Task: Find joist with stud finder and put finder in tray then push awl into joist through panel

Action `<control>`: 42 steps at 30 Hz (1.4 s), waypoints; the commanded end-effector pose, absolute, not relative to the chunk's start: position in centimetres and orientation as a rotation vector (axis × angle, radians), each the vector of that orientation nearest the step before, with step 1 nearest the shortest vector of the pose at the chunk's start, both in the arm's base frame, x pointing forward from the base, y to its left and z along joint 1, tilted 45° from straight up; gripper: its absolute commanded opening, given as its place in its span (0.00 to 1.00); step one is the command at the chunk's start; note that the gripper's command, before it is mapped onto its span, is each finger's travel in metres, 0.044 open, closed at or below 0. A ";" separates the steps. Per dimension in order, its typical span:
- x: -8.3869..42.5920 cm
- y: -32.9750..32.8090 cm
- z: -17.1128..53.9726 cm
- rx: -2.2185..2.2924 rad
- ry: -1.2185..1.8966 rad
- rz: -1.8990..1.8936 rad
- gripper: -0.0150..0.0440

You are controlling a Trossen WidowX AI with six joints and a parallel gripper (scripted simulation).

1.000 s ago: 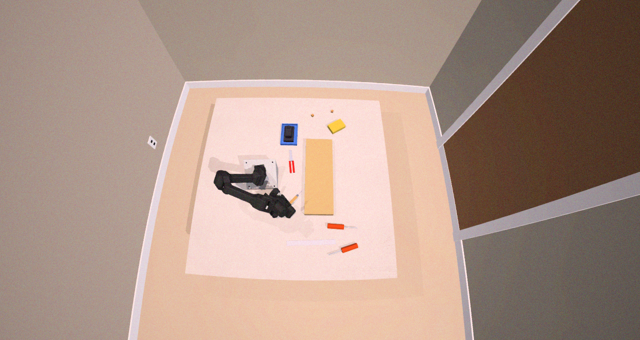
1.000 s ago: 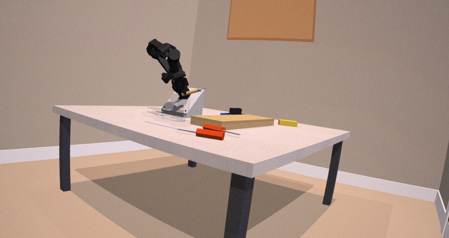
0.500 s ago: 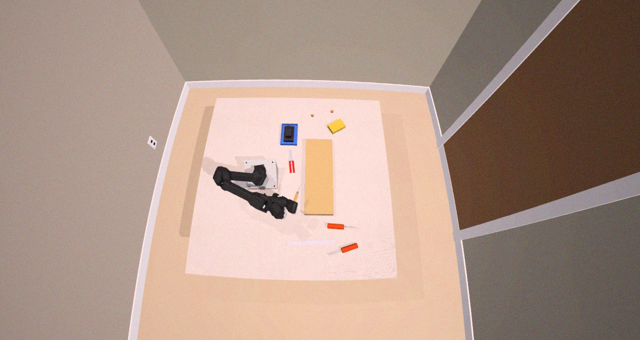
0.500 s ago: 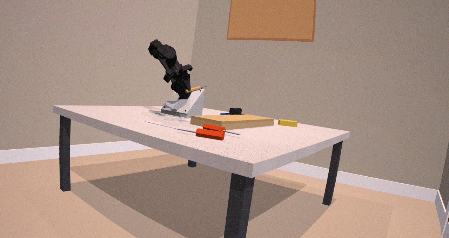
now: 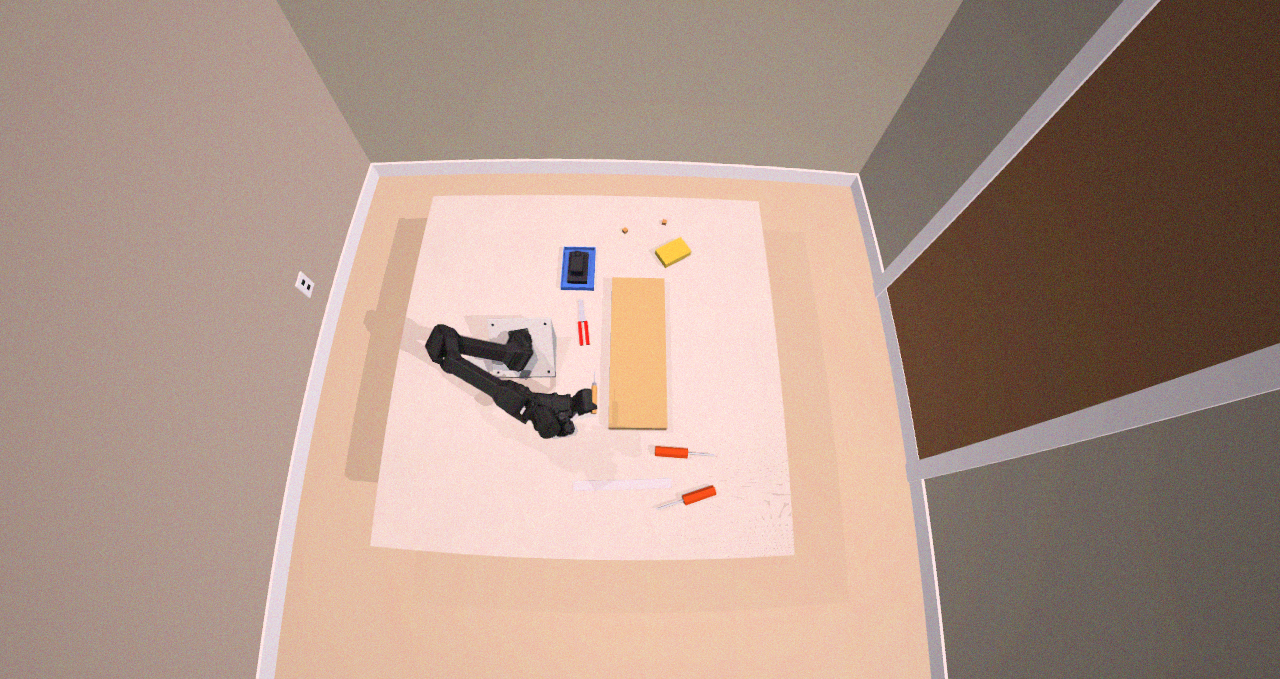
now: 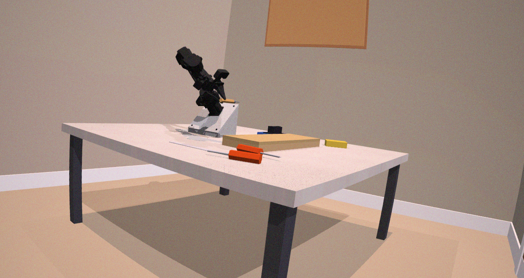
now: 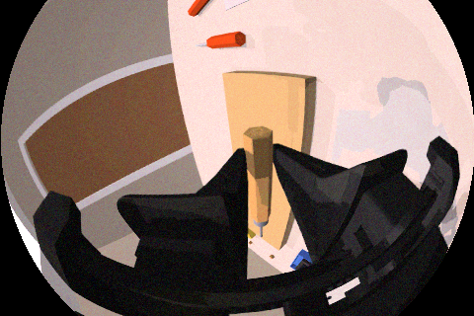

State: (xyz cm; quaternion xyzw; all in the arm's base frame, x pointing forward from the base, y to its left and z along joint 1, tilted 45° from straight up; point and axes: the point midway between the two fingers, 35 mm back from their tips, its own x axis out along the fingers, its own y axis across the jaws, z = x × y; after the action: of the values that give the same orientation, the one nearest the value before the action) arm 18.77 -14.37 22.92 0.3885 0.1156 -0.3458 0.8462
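My gripper (image 7: 258,152) is shut on the awl's handle. The awl (image 5: 594,397) (image 6: 228,100) (image 7: 258,173) has a wooden handle and a thin metal tip. It is held above the table, lying roughly level, beside the near-base edge of the floor panel, with its tip toward the tray's side in the top view. The tan floor panel (image 5: 638,353) (image 6: 271,138) (image 7: 267,104) lies flat on the table; no hole shows in it, and the joist is hidden. The black stud finder (image 5: 578,266) (image 6: 274,129) sits in the blue tray (image 5: 564,284) (image 7: 296,263).
A red-handled tool (image 5: 583,332) lies between arm base and panel. Two orange screwdrivers (image 5: 671,451) (image 5: 699,495) and a pale strip (image 5: 622,484) lie off the panel's end. A yellow block (image 5: 673,251) (image 6: 335,143) and two small orange cubes (image 5: 624,230) (image 5: 664,222) lie beyond the other end.
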 end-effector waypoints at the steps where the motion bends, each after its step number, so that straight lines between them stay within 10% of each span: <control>1: 19.1 -14.0 23.6 0.692 0.247 -0.653 0.25; 42: 20.9 -11.4 28.1 -0.496 0.185 -0.228 0.25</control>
State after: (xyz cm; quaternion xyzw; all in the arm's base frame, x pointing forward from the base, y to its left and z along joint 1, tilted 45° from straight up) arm 20.33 -11.22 28.10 -0.2487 0.0823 -0.1203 0.9576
